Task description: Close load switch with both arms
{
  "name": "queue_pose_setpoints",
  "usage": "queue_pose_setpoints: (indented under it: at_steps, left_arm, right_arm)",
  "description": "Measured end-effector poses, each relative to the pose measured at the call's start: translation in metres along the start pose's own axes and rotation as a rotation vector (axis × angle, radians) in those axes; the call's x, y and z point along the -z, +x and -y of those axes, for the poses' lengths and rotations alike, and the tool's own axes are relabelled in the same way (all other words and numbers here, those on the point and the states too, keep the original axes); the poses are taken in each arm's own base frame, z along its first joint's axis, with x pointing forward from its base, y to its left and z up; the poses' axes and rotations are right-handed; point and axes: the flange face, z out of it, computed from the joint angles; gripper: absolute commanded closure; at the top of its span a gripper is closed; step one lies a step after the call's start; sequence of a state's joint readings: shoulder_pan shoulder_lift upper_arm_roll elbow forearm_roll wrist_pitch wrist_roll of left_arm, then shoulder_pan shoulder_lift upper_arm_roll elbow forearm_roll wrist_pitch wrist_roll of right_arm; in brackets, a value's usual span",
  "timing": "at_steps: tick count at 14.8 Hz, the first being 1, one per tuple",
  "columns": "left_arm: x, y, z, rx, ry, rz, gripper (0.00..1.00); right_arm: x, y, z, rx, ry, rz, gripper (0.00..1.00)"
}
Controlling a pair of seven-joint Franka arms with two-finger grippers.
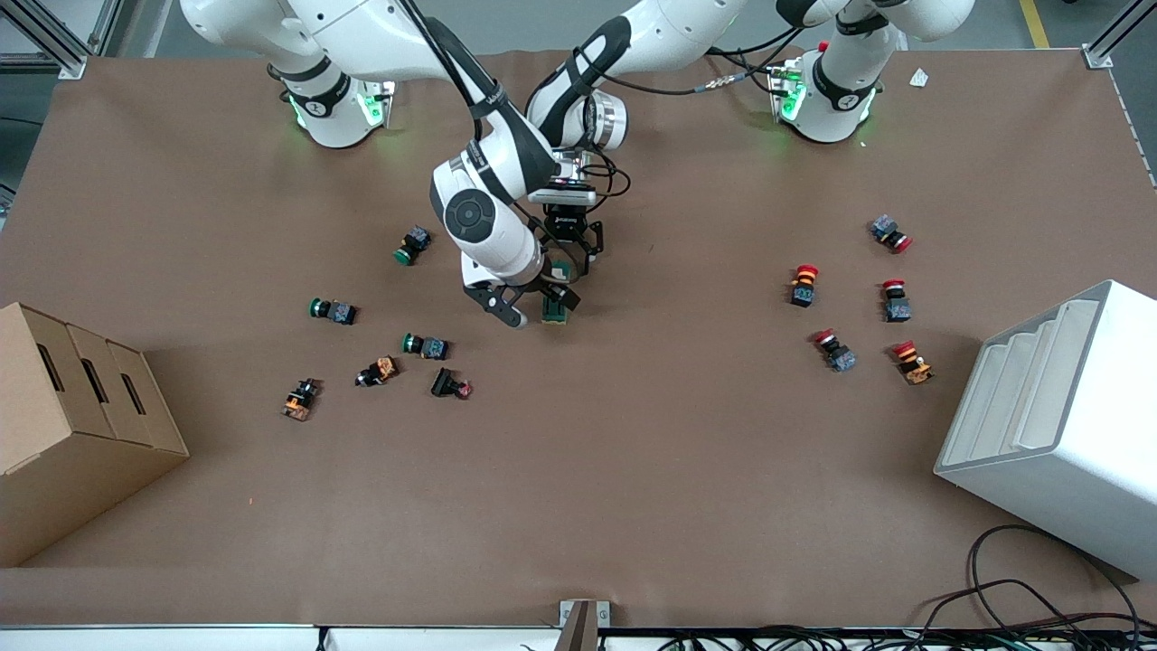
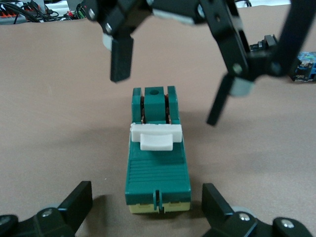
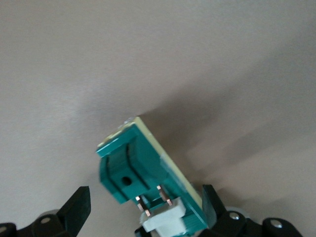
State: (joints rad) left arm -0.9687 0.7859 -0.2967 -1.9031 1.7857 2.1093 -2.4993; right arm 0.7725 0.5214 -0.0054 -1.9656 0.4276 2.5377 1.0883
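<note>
I see the load switch (image 1: 555,307) flat on the counter (image 1: 633,470); left gripper (image 2: 147,207) and right gripper (image 1: 533,303) straddle it, fingers spread, holding nothing.

Front view evenly lit from overhead, bright, colours flat. Soft short shadows thrown under cardboard box (image 1: 72,425) and white bin (image 1: 1058,425). Green glow on arm bases. Left wrist view sharp on load switch (image 2: 158,158), top background clearly visible. Right wrist view softer, switch slightly blurred, broad diffuse shadows cast across tabletop, pale glare toward one corner.
</note>
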Motion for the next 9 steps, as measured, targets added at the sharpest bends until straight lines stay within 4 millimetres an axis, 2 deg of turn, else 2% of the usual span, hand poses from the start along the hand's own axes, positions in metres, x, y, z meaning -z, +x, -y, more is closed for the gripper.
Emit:
queue_pose_setpoints:
  at_steps: [3,9]
  left_arm:
    - [0.000,0.000,0.000,0.000,0.000,0.000,0.01]
    - [0.000,0.000,0.000,0.000,0.000,0.000,0.01]
  right_arm:
    - [-0.003,-0.003,-0.002,-0.017,0.004,-0.006,0.00]
    - [-0.006,-0.027,0.004,-0.043,0.036,-0.019,0.00]
